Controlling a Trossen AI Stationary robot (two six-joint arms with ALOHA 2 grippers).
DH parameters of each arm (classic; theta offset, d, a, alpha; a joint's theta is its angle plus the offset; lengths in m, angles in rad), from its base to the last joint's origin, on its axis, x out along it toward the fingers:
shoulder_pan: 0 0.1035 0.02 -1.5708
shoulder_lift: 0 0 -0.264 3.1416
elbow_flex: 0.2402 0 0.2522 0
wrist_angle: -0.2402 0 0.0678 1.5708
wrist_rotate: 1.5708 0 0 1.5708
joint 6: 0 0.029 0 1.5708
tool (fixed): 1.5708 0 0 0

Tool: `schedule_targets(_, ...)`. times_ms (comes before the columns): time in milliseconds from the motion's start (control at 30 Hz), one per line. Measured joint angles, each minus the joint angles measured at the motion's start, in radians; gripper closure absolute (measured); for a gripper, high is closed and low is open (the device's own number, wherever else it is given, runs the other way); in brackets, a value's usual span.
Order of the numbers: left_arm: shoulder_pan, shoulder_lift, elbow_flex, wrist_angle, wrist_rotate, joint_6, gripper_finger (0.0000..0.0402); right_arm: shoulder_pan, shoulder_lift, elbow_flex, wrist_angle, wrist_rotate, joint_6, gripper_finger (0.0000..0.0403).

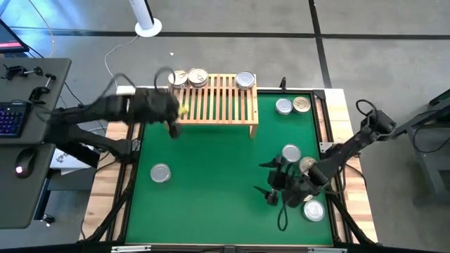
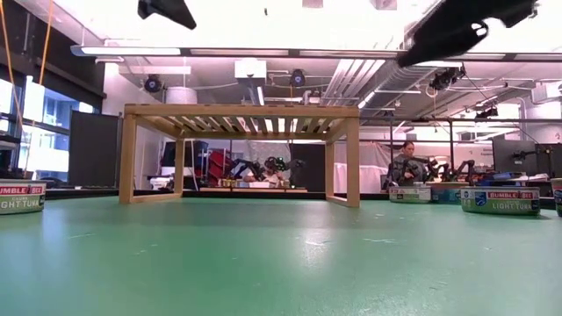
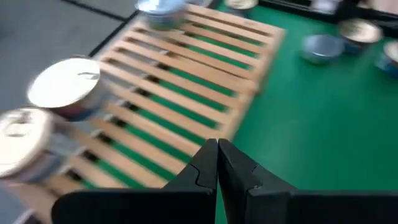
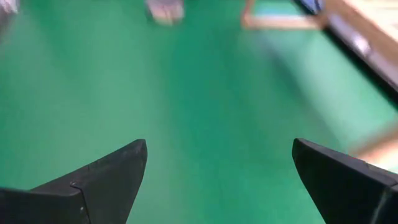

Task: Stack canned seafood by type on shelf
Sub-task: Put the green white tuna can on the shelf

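Three tins are already set on the shelf [image 1: 214, 98]: two gold-toned ones [image 1: 188, 78] touching at its left end, one silver tin [image 1: 245, 80] at its right end. Seven tins are left on the green mat [image 1: 211, 190]: a pair [image 1: 292, 105] near the shelf, one alone [image 1: 160, 173] at left, four [image 1: 301, 165] by the right pincer [image 1: 273, 181]. That pincer is spread wide and empty. The left pincer [image 3: 217, 163], closed on nothing, is held over the shelf's front edge. The task is judged about a third done.
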Motion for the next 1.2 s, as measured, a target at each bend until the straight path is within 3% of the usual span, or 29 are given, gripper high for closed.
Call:
schedule_targets(167, -0.274, 0.01, -0.151, 0.139, -0.145, -0.126, 0.0401, 0.0, -0.001, 0.081, -0.526, -0.104, 0.333, 0.0006)
schedule_targets(300, -0.434, 0.049, -0.261, 0.329, -0.18, -0.187, 0.0401, -0.01, -0.006, -0.005, -0.639, -0.207, 0.411, 0.0006)
schedule_targets(400, -0.525, 0.094, -0.32, 0.495, -0.188, -0.188, 0.0402, -0.046, -0.046, -0.104, -0.588, -0.293, 0.436, 0.0006)
schedule_targets(500, -0.581, 0.149, -0.347, 0.622, -0.205, -0.173, 0.0402, -0.091, -0.106, -0.207, -0.492, -0.311, 0.425, 0.0006)
schedule_targets(700, -0.633, 0.269, -0.348, 0.758, -0.269, -0.127, 0.0401, -0.198, -0.238, -0.322, -0.366, -0.291, 0.362, 0.0006)
schedule_targets(900, -0.634, 0.344, -0.348, 0.809, -0.273, -0.157, 0.0401, -0.313, -0.274, -0.415, -0.297, -0.383, 0.335, 0.0006)
schedule_targets(1067, -0.633, 0.369, -0.348, 0.81, -0.278, -0.188, 0.0401, -0.324, -0.274, -0.464, 0.003, -0.431, 0.285, 0.0006)
schedule_targets(1200, -0.631, 0.382, -0.348, 0.821, -0.282, -0.188, 0.0401, -0.302, -0.272, -0.468, 0.352, -0.511, 0.229, 0.0006)
